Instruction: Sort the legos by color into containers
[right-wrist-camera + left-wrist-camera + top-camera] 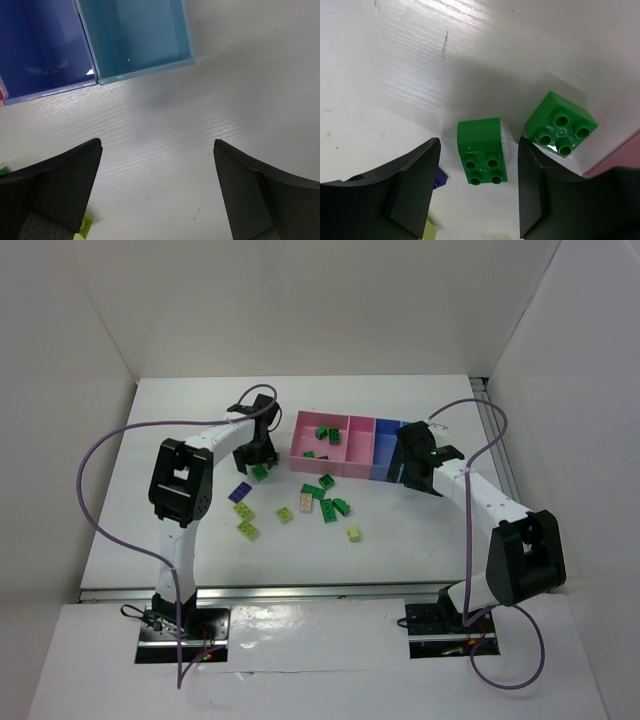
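Now our left end effector stands wide astride a green brick on the bench, gaps either side, pink bin near; our right end effector, also wide, hovers off the light blue bin

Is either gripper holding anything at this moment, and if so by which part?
Nothing is held. The left gripper is open, straddling a green brick without touching it; the right gripper is open and empty.
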Controlling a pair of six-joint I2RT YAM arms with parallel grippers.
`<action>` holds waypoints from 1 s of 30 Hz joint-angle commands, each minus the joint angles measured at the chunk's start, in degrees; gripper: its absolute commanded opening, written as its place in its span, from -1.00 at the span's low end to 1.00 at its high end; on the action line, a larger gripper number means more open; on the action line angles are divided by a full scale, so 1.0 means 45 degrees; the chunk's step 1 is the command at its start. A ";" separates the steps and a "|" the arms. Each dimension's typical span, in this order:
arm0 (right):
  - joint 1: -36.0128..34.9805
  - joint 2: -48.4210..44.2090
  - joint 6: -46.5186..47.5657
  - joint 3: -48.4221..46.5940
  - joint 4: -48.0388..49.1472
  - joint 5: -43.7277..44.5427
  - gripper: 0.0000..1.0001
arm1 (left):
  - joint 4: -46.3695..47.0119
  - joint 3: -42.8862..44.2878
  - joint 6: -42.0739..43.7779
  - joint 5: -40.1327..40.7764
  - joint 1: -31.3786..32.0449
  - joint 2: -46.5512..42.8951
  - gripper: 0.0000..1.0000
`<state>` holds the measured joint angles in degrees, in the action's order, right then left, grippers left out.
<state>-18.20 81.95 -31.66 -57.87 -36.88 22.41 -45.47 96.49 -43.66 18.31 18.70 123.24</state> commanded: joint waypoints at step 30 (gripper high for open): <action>-0.0234 -0.0789 -0.0152 -0.0344 -0.0046 0.0527 1.00 | 0.0499 0.5682 0.1265 -0.2953 0.1528 0.1164 0.09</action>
<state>-18.63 81.03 -31.70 -57.87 -37.06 23.18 -42.94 117.60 -38.70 7.40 26.06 121.78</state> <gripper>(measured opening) 0.999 0.392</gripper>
